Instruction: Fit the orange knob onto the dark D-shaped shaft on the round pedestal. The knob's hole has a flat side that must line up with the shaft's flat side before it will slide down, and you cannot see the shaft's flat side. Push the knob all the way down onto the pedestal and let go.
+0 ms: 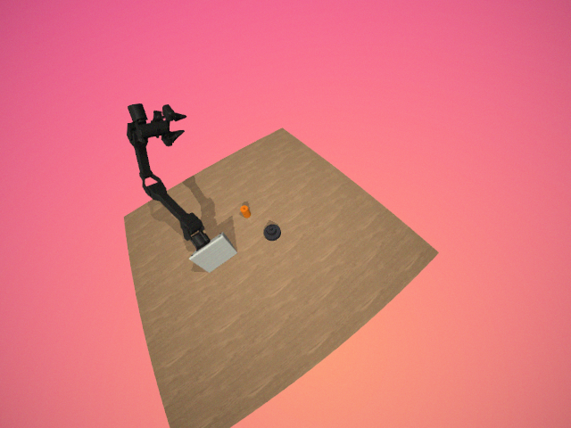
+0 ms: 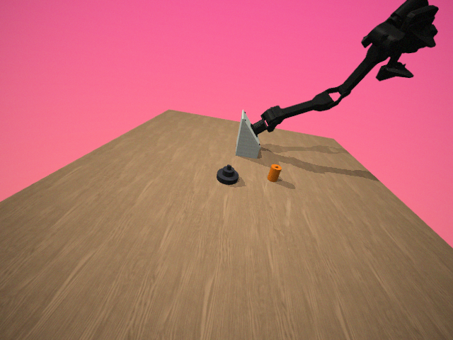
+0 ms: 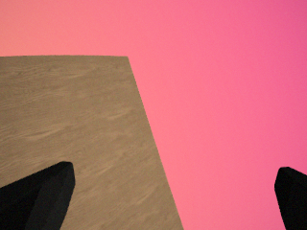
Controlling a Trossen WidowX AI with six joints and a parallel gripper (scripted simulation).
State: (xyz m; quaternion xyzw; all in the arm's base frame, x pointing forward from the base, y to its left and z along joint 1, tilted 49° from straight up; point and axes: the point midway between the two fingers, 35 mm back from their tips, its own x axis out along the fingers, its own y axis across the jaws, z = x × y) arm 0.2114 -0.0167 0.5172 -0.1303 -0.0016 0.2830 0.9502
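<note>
Shaft (image 2: 228,167) flat side indiscernible; end effector (image 1: 178,125) open, raised.

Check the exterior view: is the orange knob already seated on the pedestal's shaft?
No, the orange knob stands on the table beside the pedestal, apart from it.

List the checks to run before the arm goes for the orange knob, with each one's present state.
1. Hand open and holding nothing: ok.
2. Orange knob standing upright on the table: ok.
3. Knob apart from the pedestal: ok.
4. Dark shaft bare, nothing on it: ok.
5. Shaft's flat side located: cannot tell.
6. Knob in the wrist view: not ok, only table and fingers show.
</note>
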